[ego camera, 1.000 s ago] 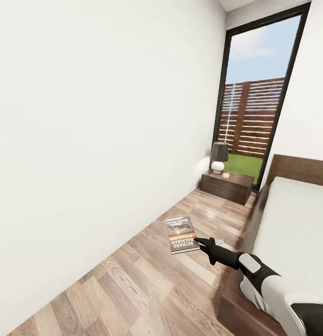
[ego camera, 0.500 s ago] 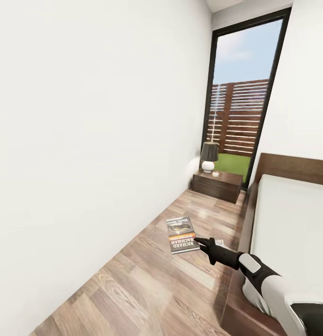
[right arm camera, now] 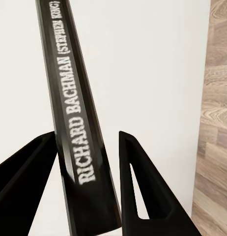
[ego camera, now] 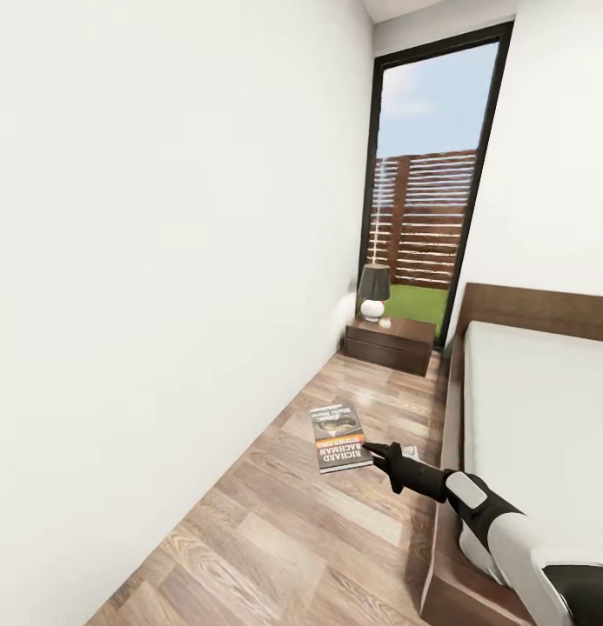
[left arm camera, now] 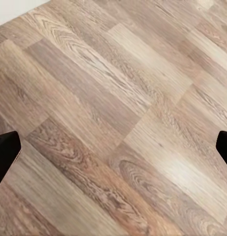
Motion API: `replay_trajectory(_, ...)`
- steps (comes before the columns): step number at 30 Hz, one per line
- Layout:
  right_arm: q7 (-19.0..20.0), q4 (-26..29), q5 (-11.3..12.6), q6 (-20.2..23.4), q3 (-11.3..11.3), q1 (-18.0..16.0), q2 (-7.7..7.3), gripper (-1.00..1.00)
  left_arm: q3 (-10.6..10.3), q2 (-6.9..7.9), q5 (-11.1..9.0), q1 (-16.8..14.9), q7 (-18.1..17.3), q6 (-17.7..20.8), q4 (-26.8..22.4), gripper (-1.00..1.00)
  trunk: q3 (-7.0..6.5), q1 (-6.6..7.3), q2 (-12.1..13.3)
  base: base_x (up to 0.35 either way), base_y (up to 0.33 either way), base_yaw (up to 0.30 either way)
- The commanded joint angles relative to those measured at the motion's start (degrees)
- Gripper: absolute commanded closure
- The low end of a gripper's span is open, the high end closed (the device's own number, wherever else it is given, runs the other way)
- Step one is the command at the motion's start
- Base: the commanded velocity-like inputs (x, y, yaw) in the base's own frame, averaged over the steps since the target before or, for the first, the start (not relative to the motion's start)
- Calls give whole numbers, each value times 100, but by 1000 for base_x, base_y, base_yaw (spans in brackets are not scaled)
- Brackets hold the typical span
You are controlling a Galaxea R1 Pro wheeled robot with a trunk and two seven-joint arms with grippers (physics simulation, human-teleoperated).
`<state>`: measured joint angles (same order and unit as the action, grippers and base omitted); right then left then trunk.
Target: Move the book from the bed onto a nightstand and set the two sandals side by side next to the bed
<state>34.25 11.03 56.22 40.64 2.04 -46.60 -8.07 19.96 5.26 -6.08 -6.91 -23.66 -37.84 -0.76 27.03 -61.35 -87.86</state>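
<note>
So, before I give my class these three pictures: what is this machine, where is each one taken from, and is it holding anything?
It is a simulated wheeled robot with two arms, each ending in a two-fingered gripper. The big picture comes from a camera on its head, looking down a bedroom: the bed on the right, a nightstand with a lamp by the window. The other two come from cameras on its wrists. The right gripper is shut on a book, whose spine shows between the fingers in the right wrist picture. The left gripper is open over bare wood floor.
</note>
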Motion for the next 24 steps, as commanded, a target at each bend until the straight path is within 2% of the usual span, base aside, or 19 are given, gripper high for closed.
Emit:
replay_trajectory(1,11,0,55,32,-2,-7,-2,100,8,1,-60,-3,-60,5,6,-100,6,-2,-4,163,251,-180)
replay_trajectory(24,8,1,56,32,-2,-7,2,100,8,-7,-60,-3,-60,5,6,-100,6,-2,-4,162,243,-179)
